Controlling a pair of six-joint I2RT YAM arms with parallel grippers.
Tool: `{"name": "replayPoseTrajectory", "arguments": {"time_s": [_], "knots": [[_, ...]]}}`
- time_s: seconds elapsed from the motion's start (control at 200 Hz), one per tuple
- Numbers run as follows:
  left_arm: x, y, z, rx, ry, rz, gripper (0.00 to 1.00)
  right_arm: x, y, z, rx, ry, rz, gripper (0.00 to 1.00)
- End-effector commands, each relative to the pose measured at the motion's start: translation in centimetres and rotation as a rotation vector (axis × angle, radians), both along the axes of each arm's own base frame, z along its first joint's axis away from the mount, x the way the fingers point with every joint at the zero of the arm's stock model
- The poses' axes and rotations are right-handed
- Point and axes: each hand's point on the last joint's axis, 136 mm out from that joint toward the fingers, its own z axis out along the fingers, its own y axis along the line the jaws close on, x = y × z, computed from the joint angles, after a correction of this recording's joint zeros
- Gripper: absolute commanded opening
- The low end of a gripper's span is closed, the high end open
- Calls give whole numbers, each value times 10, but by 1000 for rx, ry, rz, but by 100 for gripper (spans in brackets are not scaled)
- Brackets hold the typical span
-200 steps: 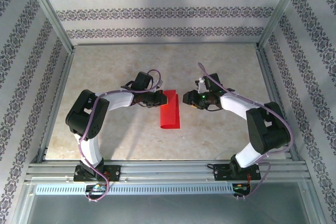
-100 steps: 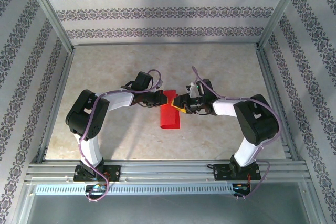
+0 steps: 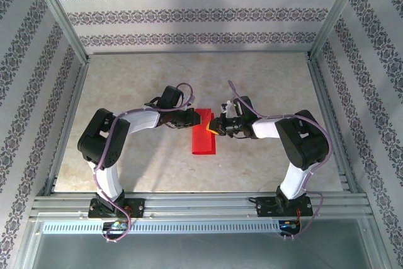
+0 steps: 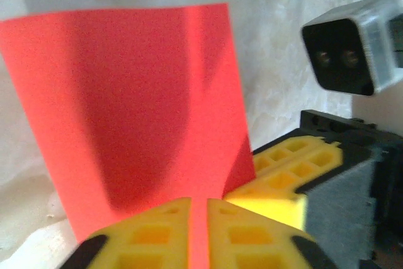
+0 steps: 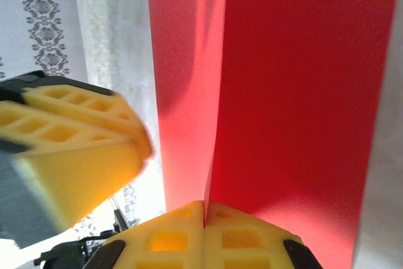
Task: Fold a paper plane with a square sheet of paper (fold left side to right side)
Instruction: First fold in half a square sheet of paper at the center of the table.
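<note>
Both grippers meet at the folded sheet's far end

Right gripper pinches the thin bright-red folded paper sheet mid-table; left gripper fingers, slightly parted, have its edge between them.

Open table around crowded paper

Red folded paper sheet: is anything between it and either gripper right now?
Nothing visible. The thin bright red paper sheet lies folded on the table, and both grippers meet it at its far end: the left gripper has paper between its yellow fingers, and the right gripper is shut on its edge.
</note>
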Motion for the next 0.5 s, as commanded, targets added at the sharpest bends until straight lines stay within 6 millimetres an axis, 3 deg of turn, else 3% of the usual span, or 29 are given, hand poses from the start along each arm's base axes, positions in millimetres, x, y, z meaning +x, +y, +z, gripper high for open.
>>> {"name": "replayPoseTrajectory", "arguments": {"time_s": [0.0,0.21,0.495], "knots": [[-4,6,25,43,-81,6,23,1,-2,-11,-57,-5,-2,0],[-13,29,24,136,-97,61,52,0,-9,-19,-117,-5,-2,0],[-26,24,-4,121,-7,48,62,2,-9,-23,-132,-3,0,0]]}}
